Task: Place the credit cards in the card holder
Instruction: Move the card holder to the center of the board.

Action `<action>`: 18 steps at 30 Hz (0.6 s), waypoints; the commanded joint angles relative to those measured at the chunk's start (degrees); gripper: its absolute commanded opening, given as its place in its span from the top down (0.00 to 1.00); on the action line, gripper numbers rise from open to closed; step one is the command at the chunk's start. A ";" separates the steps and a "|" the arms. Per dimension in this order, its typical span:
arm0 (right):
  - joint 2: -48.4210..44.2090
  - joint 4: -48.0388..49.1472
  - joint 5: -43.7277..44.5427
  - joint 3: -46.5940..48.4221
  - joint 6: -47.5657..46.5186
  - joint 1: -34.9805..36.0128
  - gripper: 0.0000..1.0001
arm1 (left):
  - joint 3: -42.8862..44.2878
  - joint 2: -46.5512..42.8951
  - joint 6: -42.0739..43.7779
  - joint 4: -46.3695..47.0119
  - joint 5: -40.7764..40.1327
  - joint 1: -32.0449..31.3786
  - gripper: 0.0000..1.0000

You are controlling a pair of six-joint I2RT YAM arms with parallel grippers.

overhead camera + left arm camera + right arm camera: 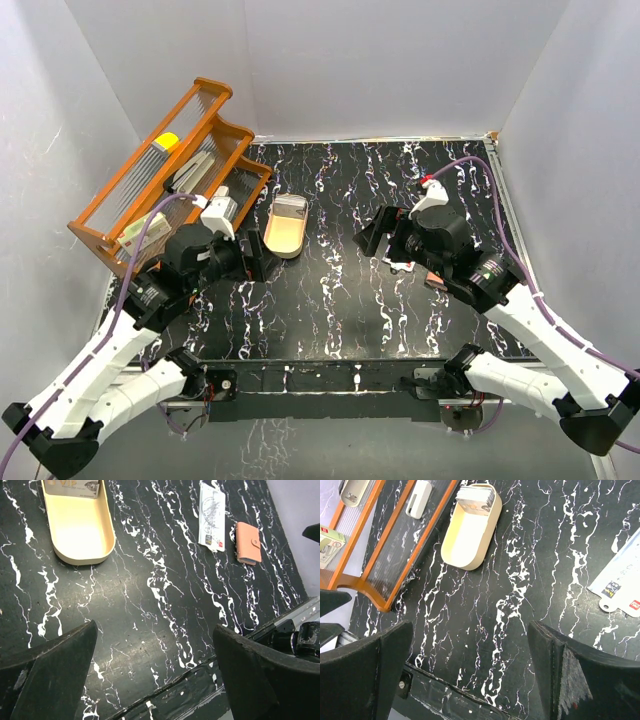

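A white flat packet (211, 517) with red and dark print lies flat on the black marble table; its end also shows in the right wrist view (620, 577). The closed peach card holder (248, 542) lies just right of it, apart from it. In the top view both are mostly hidden under the right arm. Cards sit stacked at the far end of the tan oval tray (82, 555). My left gripper (155, 680) is open and empty above bare table, near the tray. My right gripper (470, 675) is open and empty, left of the white packet.
The large orange wire rack (170, 165) stands at the back left with small items on it, beside the tray (287, 228). White walls enclose the table on three sides. The table's front edge rail (320, 375) runs between the arm bases.
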 commanded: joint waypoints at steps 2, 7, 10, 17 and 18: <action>-1.62 2.79 4.40 -0.28 0.68 -0.34 0.02 | -2.27 -4.47 0.79 3.50 1.11 0.34 0.01; 0.04 0.55 10.13 -1.54 2.34 -0.32 0.02 | -4.23 -5.55 0.85 5.11 1.19 0.36 0.01; 3.21 -1.45 15.91 -2.66 2.42 -0.48 0.02 | -5.11 -4.09 1.32 5.09 0.69 0.36 0.01; 9.80 -3.29 23.74 -4.76 3.07 -3.91 0.02 | -3.51 1.31 2.37 2.12 -1.69 0.37 0.01; 10.81 -3.82 24.43 -5.17 3.36 -6.21 0.02 | -3.35 1.76 2.34 1.75 -2.64 0.37 0.01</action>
